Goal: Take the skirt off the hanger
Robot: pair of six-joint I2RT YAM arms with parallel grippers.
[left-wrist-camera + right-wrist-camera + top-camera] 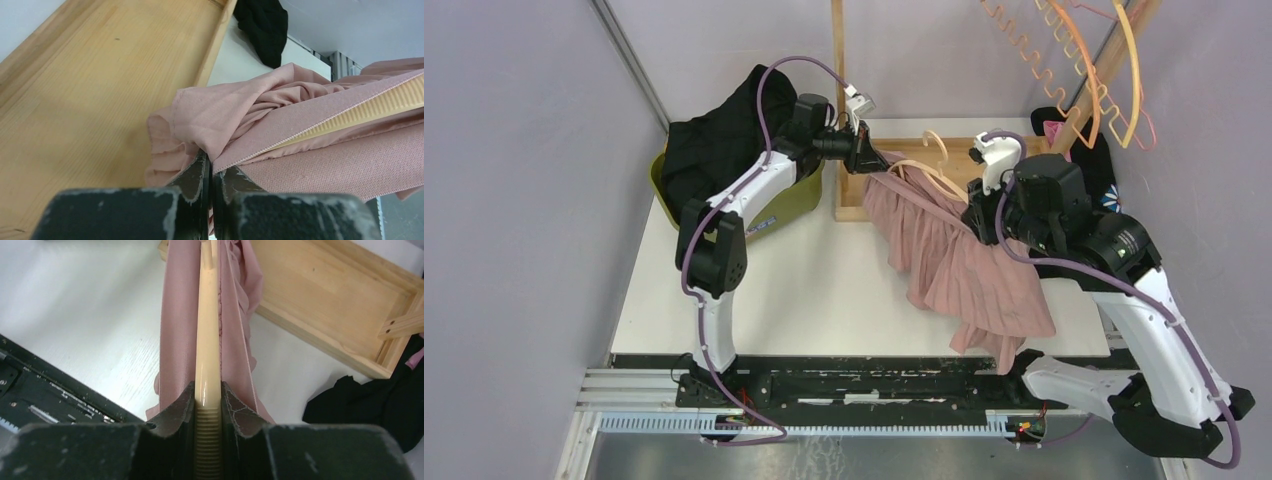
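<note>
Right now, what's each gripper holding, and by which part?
Left gripper pinches the pink skirt at its waistband edge. Right gripper clamps the cream hanger on its ridged arm, with skirt fabric on both sides.

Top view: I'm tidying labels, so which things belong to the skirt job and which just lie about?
Job: pink skirt; cream hanger; left gripper, shut on skirt; right gripper, shut on hanger.
Lying about: green bin; black clothes; wooden stand; orange hangers.

The left arm [746, 192] is stretched toward the far side, the left gripper [211, 167] pressed shut on the skirt [220, 112]. The right arm [1146, 310] is bent leftward, the right gripper [208, 399] clamped around the hanger [207, 330].
</note>
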